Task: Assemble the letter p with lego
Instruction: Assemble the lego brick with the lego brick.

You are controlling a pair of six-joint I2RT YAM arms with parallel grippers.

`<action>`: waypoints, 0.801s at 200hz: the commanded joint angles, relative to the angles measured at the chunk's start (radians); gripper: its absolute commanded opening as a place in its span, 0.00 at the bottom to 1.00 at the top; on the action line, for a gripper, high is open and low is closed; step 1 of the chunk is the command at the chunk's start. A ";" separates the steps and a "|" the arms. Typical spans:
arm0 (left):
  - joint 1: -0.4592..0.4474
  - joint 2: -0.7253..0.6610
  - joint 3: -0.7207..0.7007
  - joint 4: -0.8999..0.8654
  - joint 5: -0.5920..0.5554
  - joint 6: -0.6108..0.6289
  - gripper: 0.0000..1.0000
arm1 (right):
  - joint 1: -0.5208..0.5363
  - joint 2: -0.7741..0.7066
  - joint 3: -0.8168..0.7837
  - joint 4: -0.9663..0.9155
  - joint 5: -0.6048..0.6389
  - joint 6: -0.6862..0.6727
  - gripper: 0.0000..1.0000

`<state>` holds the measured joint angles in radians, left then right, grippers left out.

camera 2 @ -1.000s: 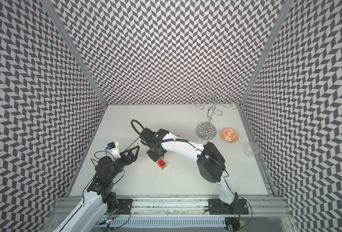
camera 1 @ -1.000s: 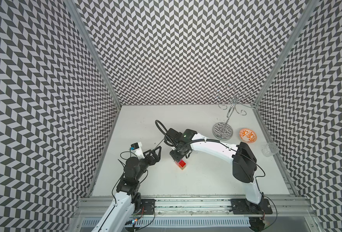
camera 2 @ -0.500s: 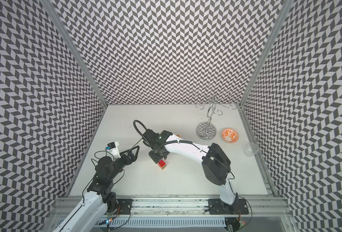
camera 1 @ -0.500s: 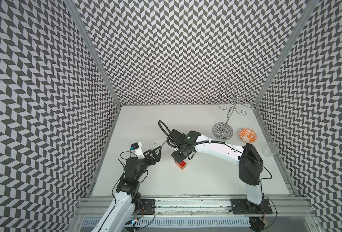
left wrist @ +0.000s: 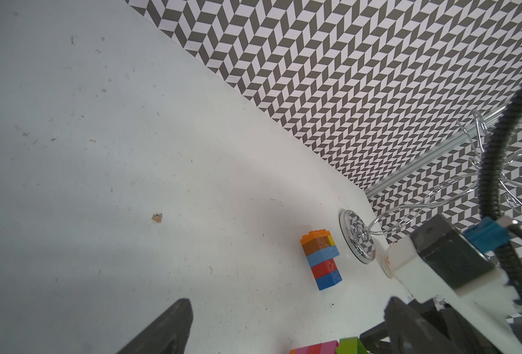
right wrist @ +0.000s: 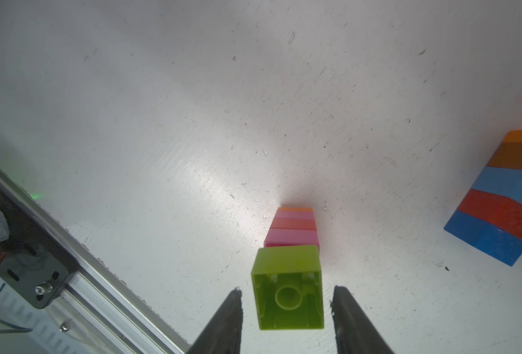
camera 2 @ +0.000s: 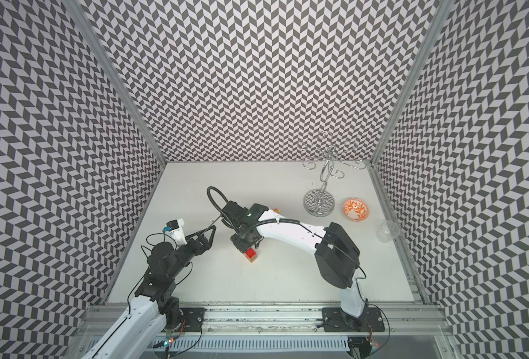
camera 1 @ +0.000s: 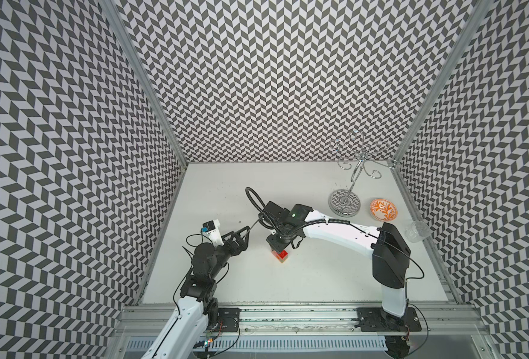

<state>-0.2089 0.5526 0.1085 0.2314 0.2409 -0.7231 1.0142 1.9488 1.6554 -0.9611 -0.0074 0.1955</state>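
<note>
Lego stack (right wrist: 292,233), lime brick (right wrist: 287,302) at its end, middle of table (camera 1: 334,279).
Right gripper (right wrist: 287,290) straddles lime brick, jaws apart, gaps both sides; left gripper (left wrist: 289,306) spread wide.

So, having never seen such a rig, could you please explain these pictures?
Two robot arms with two-fingered grippers work over a white table. Two pictures look down from overhead; the other two come from wrist cameras. The left gripper is open and empty. The right gripper stands open around a lime-green plastic brick, gaps either side, at the end of a pink and orange brick stack. A second stack, orange, brown, blue and red, is nearby. A silver wire stand, an orange patterned bowl and a clear plastic cup stand aside.
</note>
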 commanded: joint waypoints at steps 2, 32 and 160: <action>0.006 -0.001 -0.009 0.020 0.012 0.007 1.00 | 0.006 -0.012 0.001 0.026 0.006 0.005 0.42; 0.006 -0.001 -0.009 0.019 0.011 0.007 1.00 | 0.007 -0.008 0.000 0.024 0.006 0.004 0.38; 0.006 -0.001 -0.009 0.020 0.014 0.007 1.00 | 0.007 0.018 0.009 0.018 0.007 0.000 0.41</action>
<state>-0.2089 0.5526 0.1085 0.2314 0.2417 -0.7231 1.0142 1.9511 1.6554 -0.9604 -0.0074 0.2008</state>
